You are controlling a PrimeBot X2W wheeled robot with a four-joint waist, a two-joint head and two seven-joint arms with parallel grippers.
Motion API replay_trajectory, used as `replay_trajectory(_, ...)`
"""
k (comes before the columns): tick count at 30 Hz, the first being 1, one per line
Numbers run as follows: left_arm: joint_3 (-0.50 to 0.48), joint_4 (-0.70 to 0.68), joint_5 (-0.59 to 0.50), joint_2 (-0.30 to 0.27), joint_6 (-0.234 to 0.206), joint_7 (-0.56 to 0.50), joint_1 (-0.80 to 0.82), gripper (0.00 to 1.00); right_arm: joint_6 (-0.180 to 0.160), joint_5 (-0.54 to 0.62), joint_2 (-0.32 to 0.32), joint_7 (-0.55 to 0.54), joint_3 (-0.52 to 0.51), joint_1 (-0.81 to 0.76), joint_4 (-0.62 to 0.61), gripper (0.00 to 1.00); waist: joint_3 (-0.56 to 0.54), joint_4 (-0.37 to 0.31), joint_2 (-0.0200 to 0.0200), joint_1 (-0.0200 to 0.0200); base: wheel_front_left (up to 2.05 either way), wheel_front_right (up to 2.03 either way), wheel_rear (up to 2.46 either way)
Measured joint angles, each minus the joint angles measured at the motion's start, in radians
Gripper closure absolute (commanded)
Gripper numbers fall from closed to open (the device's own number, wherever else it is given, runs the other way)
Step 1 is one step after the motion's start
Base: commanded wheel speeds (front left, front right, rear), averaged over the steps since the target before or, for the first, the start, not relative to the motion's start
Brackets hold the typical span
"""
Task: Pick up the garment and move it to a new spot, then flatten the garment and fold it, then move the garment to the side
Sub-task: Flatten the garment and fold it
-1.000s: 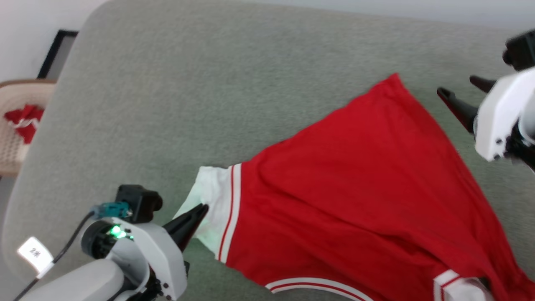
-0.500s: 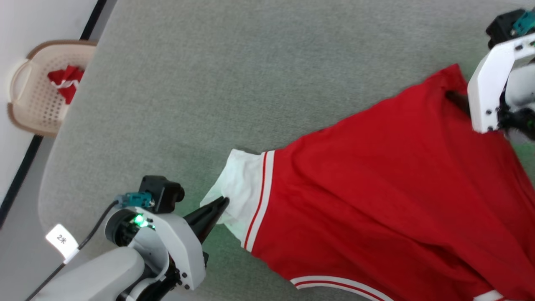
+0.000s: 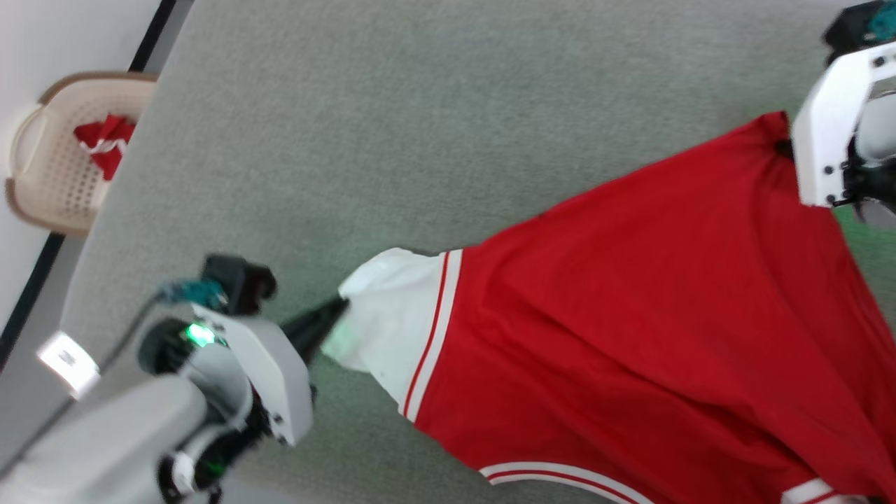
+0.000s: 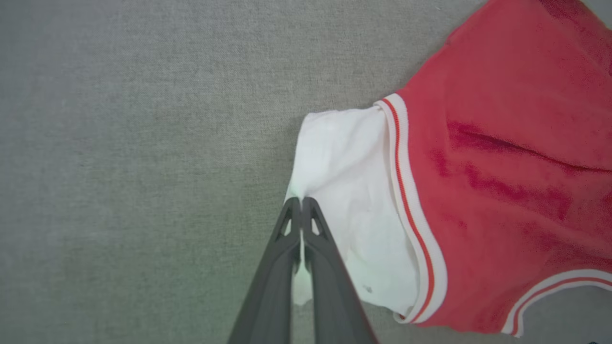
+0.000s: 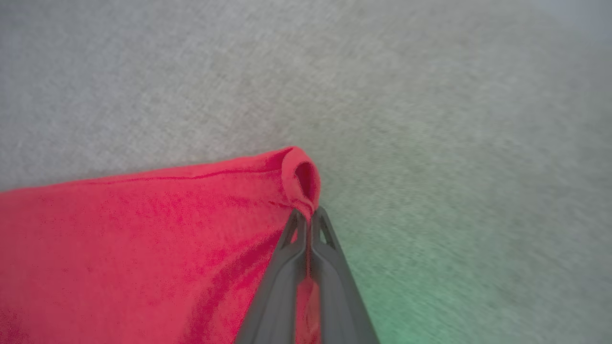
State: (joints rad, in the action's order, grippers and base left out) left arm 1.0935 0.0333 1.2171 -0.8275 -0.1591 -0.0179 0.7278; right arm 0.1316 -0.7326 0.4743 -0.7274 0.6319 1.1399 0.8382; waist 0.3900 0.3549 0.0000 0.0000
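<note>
The garment (image 3: 630, 308) is a large red jersey with a white sleeve and striped trim, spread across the grey-green surface. My left gripper (image 3: 339, 305) is shut on the edge of the white sleeve (image 4: 344, 191), which the left wrist view shows pinched between my left gripper (image 4: 301, 203) fingers. At the far right, my right gripper (image 5: 306, 215) is shut on the garment's red corner (image 5: 299, 174). In the head view that corner (image 3: 770, 129) meets the white right wrist body, which hides the fingertips. The cloth stretches between the two grips.
A beige perforated basket (image 3: 42, 189) holding a small bunched red-and-white cloth (image 3: 101, 140) stands on the floor at the far left, beyond the edge of the surface (image 3: 350, 105). A dark strip runs along the floor by the wall.
My right gripper has closed on the garment's red corner; a second ago it stood open beside it. The left gripper has moved the white sleeve slightly. The head camera has shifted.
</note>
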Motion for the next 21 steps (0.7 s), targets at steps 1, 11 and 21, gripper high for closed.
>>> replay_trajectory(1, -0.007, -0.007, 0.003, -0.011, -0.005, -0.012, 0.014, 1.0, 0.0, -0.002, 0.002, 0.018, -0.008, 0.001, 0.009, 1.0, -0.007, -0.007, 0.0, 0.0, 0.0, 0.0, 0.0)
replay_trajectory(11, -0.07, -0.014, -0.024, -0.119, -0.009, -0.175, 0.235, 1.0, 0.0, -0.016, 0.009, 0.114, -0.044, 0.044, -0.017, 1.0, -0.077, -0.085, 0.0, 0.0, 0.0, 0.0, 0.0)
replay_trajectory(21, -0.121, 0.158, -0.126, -0.104, 0.088, -0.265, 0.533, 1.0, 0.0, -0.03, -0.004, 0.194, -0.079, 0.068, -0.107, 1.0, -0.184, -0.18, 0.0, 0.0, 0.0, 0.0, 0.0)
